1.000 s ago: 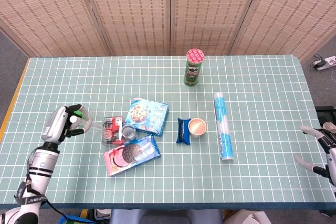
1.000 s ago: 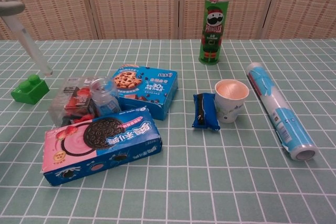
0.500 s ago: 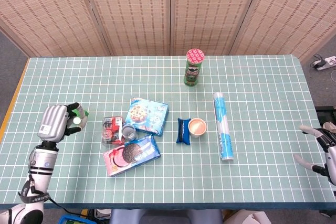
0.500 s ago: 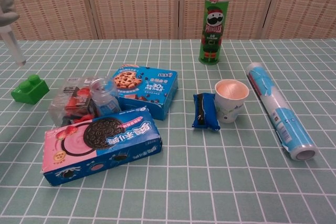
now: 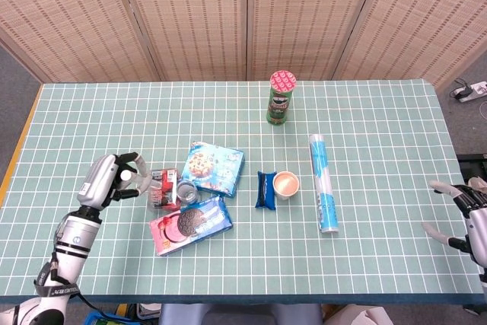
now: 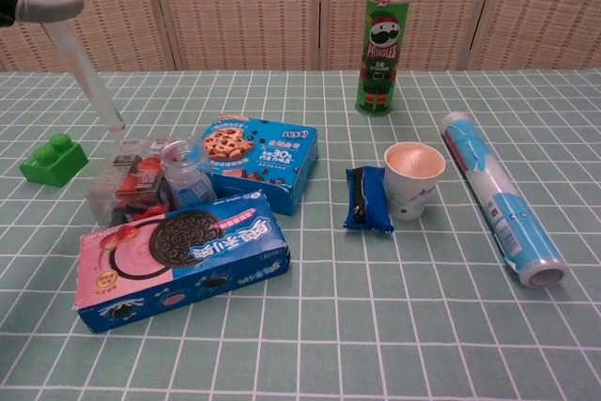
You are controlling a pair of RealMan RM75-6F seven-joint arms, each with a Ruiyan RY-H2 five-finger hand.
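1. Since half a second ago, the left hand [image 5: 114,179] has shifted rightward in the lower left of the head view. It now covers the spot where the green block [image 6: 53,159] showed, and its fingers [image 5: 135,175] lie just beside the clear snack packet [image 5: 160,180].
2. That hand holds a long white rod and its fingers are closed on it. In the chest view the rod slants down from the upper left, with its tip at the packet's back edge. Whether it touches, I cannot tell.
3. The block still sits on the desk [image 5: 380,264] at the left edge of the chest view, just left of the packet and apart from it.
4. The step looks like carrying the rod to the small jar. To do it well, I judge the fingers should keep their grip on the rod and not knock the jar [image 6: 185,174], which stands against the packet's right side and could tip.
5. A slow approach seems wise, since the packet looks light and may slide into the pink-and-blue cookie box [image 6: 178,258] touching it below.
6. The right hand [image 5: 460,215] waits at the lower right edge — fingers apart, empty.
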